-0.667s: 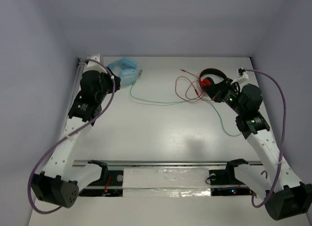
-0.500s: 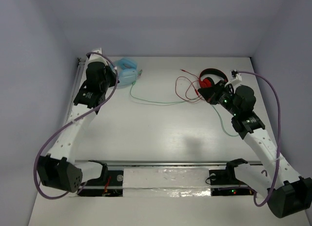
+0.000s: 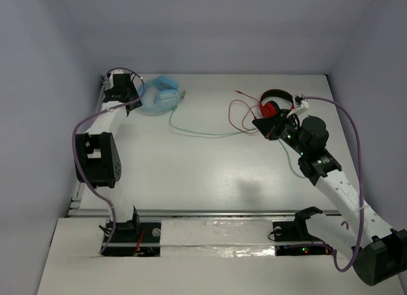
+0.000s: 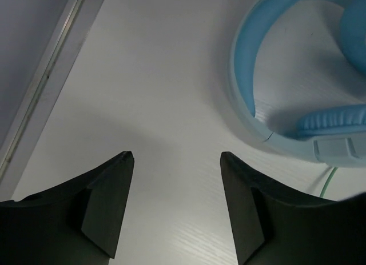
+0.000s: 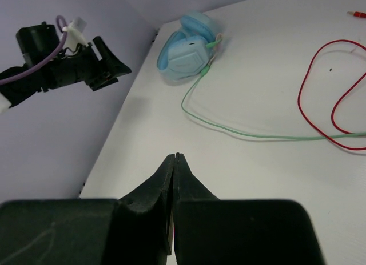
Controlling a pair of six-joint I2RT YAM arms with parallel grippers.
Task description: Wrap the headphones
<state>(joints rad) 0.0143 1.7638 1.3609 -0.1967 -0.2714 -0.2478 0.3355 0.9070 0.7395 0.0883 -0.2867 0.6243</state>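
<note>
The light blue headphones (image 3: 159, 96) lie at the back left of the table, cups folded together. In the left wrist view their headband (image 4: 245, 71) curves at the upper right. Their thin green cable (image 3: 210, 134) trails right across the table to beside the right arm. My left gripper (image 3: 132, 91) is open just left of the headphones, over bare table, with nothing between its fingers (image 4: 111, 196). My right gripper (image 5: 176, 155) is shut and empty, hanging above the table at the right (image 3: 262, 126), near the green cable (image 5: 246, 132) and far from the headphones (image 5: 189, 48).
Red-and-black headphones (image 3: 277, 102) with a looping red cable (image 3: 241, 114) lie at the back right, just behind my right gripper. A metal rail (image 4: 46, 88) runs along the table's left edge beside the left gripper. Walls close in on three sides.
My left arm has come down and swung toward the back left corner, bringing its gripper right beside the blue headphones. The right gripper has crept a little left.
</note>
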